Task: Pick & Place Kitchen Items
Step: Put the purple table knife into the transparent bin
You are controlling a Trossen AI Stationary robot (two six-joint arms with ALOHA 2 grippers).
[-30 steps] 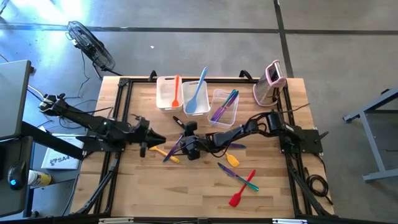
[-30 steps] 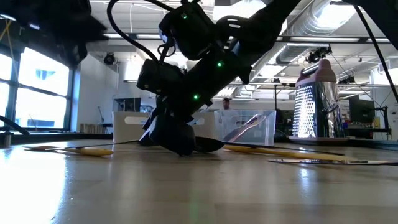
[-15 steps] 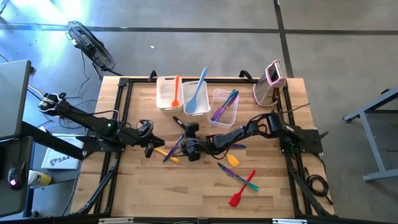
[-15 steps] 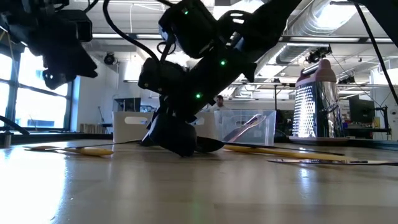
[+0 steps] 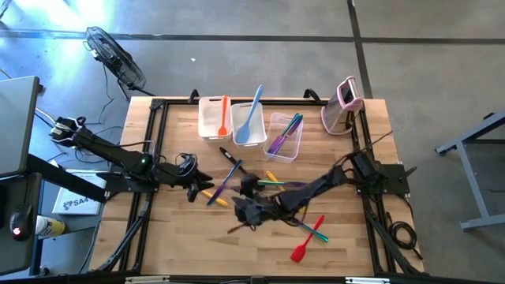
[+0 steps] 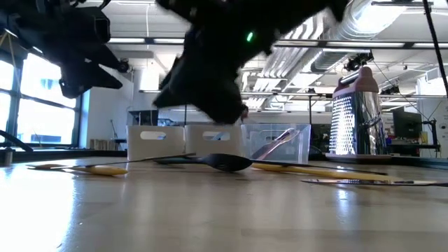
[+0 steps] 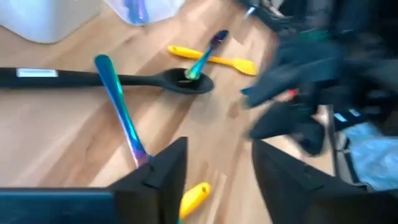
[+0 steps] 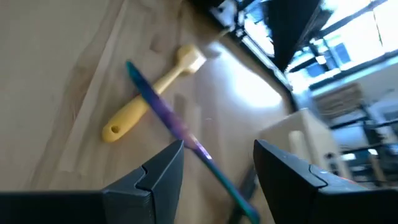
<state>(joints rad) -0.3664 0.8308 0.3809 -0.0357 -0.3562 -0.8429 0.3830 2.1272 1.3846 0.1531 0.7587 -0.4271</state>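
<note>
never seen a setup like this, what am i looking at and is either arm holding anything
Two dark robot arms work at a wooden table. One picture looks straight down from above, one looks level across the tabletop, and two come from cameras on the arms' wrists.

Loose kitchen utensils lie on the table, among them a red spatula and a black spoon. Three plastic tubs at the back already hold a few utensils, with a pink-and-white grater beside them.

The left gripper hovers open over a yellow utensil and a blue-purple one. The right gripper hangs mid-table, also open. Neither holds anything.
</note>
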